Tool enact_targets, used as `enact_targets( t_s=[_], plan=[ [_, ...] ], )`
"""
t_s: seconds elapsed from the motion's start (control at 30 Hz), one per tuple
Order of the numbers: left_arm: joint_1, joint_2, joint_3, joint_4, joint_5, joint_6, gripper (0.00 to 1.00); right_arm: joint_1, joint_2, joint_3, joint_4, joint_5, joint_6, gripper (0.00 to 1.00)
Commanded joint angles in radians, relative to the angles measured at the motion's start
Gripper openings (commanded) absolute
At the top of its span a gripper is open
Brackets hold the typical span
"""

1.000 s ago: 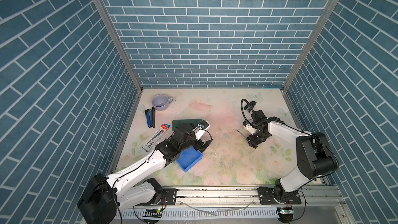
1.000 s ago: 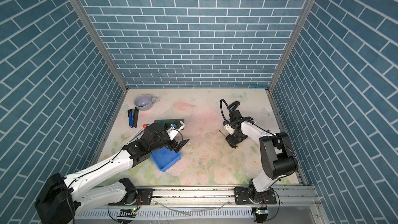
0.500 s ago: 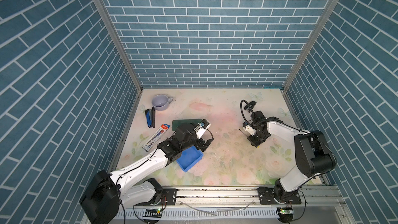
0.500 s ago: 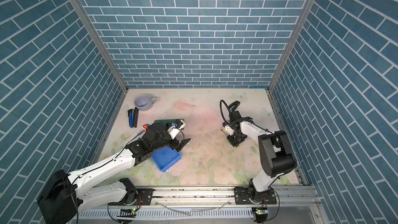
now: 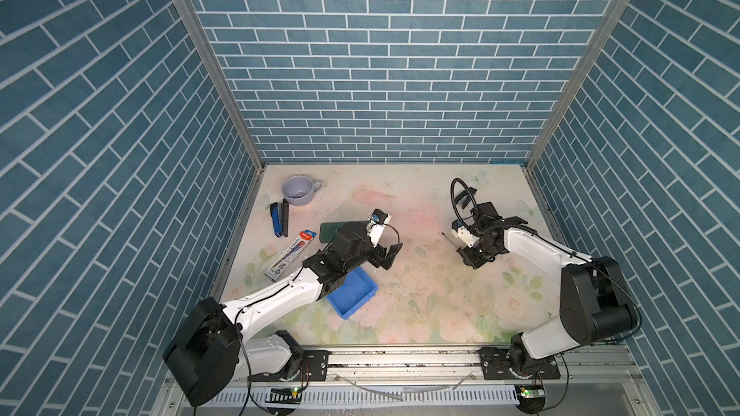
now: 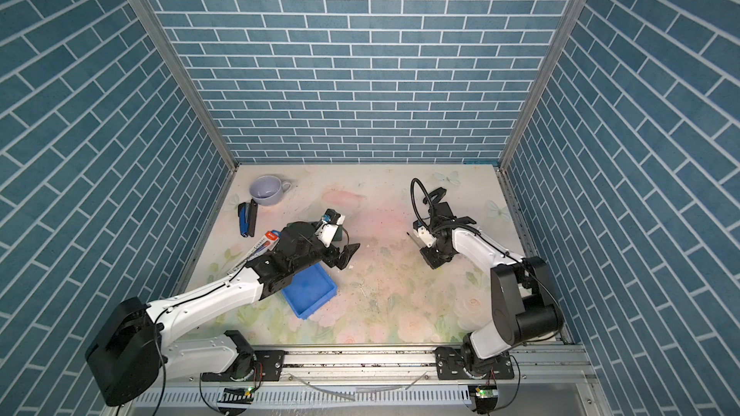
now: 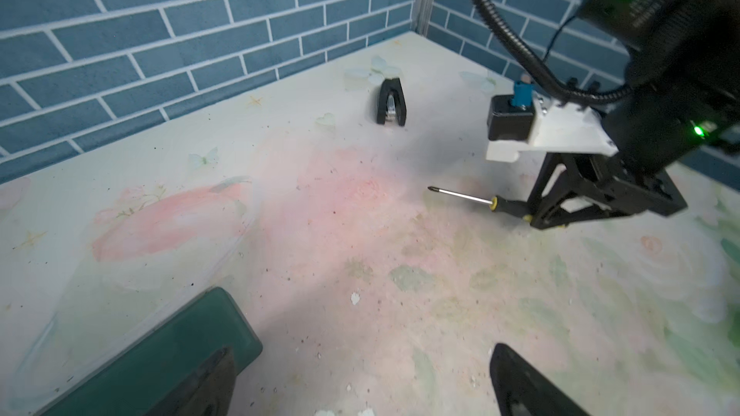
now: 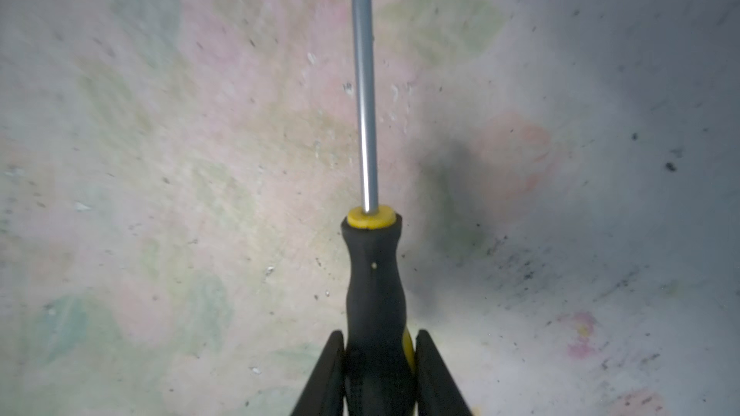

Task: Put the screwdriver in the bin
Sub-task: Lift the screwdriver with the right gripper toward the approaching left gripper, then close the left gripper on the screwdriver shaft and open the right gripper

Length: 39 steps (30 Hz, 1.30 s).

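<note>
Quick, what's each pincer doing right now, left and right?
Left pincer: open, holding nothing.
Right pincer: closed on the screwdriver handle.

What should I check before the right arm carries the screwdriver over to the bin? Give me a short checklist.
1. Grip: the right gripper is shut on the screwdriver handle: ok.
2. Shaft: only bare table around it: ok.
3. Lift: screwdriver raised off the table: cannot tell.
4. Room: the bin looks empty where visible, but the left arm covers one corner: cannot tell.
5. Path: the open left gripper hovers between screwdriver and bin: not ok.
</note>
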Motion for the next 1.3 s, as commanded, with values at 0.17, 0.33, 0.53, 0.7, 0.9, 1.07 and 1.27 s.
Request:
enact_targets(
  t_s=[0.17, 0.33, 0.53, 0.7, 0.9, 1.07, 1.27],
  plan=[
    [-0.007, 0.146, 0.099, 0.325, -0.033, -0.342, 1.00, 0.003, -0.147, 0.044, 0.142, -0.229, 0.157, 0.18],
    [-0.028, 0.251, 0.184, 0.417, 0.018, -0.458, 1.00, 0.004, -0.179, 0.055, 0.233, -0.375, 0.240, 0.16],
    [-0.059, 0.359, 0.256, 0.506, 0.106, -0.545, 0.95, 0.004, -0.207, 0.038, 0.333, -0.502, 0.315, 0.15],
    [-0.071, 0.417, 0.284, 0.552, 0.122, -0.589, 0.88, 0.002, -0.230, -0.003, 0.412, -0.589, 0.324, 0.13],
    [-0.071, 0.456, 0.300, 0.570, 0.121, -0.616, 0.71, 0.003, -0.251, -0.030, 0.472, -0.648, 0.334, 0.12],
    [-0.071, 0.473, 0.307, 0.591, 0.116, -0.625, 0.55, 0.002, -0.247, -0.028, 0.425, -0.671, 0.292, 0.10],
    [-0.072, 0.485, 0.321, 0.592, 0.127, -0.628, 0.47, 0.002, -0.246, -0.025, 0.412, -0.657, 0.275, 0.09]
  ],
)
